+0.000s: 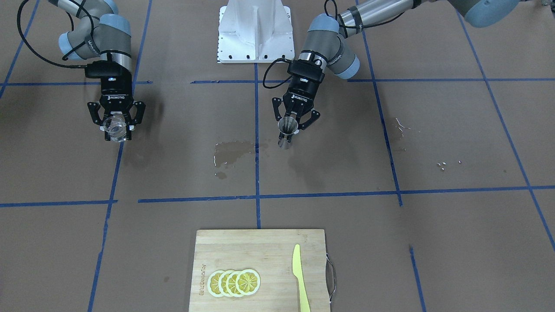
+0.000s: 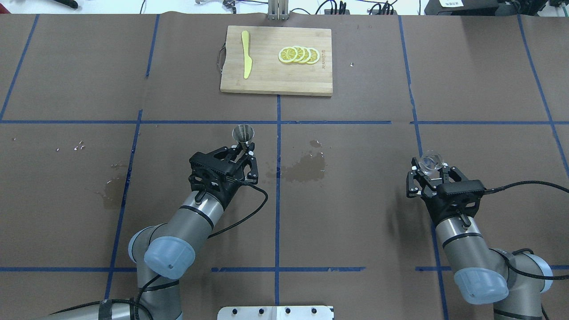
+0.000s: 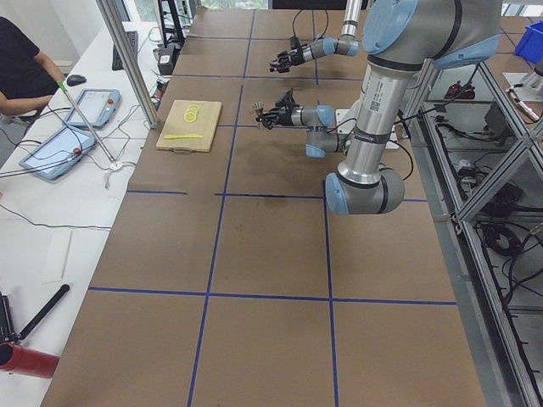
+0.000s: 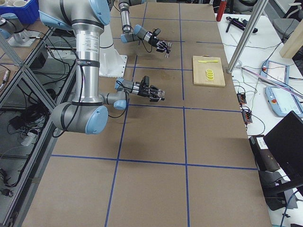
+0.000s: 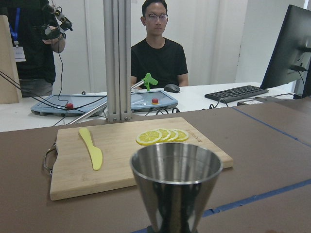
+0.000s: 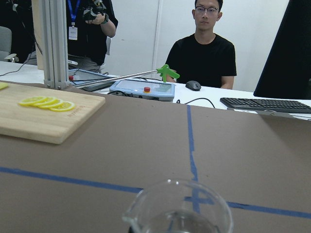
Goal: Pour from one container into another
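On the brown tabletop, a little left of centre, the left gripper has its jaws pinching the silver jigger near its narrow waist. The jigger is upright with its open cone on top, and appears lifted clear of the surface. Just right of centre lies a dark wet patch. Toward the right edge, well apart from the jigger, the right gripper has its jaws closed around the clear glass tumbler, also upright. Whether the tumbler holds liquid is hard to tell. At the far edge sits a cutting board.

Judging by this, both containers are grasped but no pouring has begun. The glass must be brought over the jigger and tipped.
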Controlling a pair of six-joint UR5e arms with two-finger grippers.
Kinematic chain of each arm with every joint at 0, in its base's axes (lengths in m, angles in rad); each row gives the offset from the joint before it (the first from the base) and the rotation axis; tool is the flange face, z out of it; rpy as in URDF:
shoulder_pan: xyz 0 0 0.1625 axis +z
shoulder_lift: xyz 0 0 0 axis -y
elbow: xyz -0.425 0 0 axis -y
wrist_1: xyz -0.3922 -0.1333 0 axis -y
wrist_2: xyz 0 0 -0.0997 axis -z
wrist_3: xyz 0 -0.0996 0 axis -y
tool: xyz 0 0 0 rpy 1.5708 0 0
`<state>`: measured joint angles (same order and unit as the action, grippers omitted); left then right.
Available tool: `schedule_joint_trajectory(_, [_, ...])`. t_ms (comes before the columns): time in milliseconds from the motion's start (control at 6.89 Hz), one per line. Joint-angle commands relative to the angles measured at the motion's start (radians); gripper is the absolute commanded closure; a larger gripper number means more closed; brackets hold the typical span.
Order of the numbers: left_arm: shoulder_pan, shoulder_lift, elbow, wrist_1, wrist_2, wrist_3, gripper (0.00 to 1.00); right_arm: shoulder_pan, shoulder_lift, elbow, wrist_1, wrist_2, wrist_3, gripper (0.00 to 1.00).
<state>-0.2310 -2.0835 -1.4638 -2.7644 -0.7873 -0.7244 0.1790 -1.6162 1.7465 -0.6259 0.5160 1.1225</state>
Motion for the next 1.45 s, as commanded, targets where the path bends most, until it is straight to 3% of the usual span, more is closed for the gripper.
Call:
schedule_joint_trajectory(0, [-0.001,-0.035,0.003,0.0,-0.073,0.073,1.0,0.02,0.086,0.075,-0.003,0.095,-0.067,1.0])
schedule_joint_trajectory(290, [0.007,-0.05,0.046,-0.026,-0.064,0.085,1.0,0.024,0.264,0.076,-0.014,0.108,-0.264,1.0])
schedule_joint_trajectory(435, [0.009,-0.055,0.068,-0.035,-0.07,0.091,1.0,0.024,0.307,0.082,-0.05,0.137,-0.279,1.0])
schedule_joint_trajectory(725, [0.009,-0.05,0.077,-0.186,-0.085,0.237,1.0,0.028,0.364,0.091,-0.084,0.168,-0.332,1.0])
schedule_joint_trajectory(1306, [0.009,-0.063,0.071,-0.198,-0.128,0.276,1.0,0.04,0.427,0.225,-0.404,0.257,-0.42,1.0])
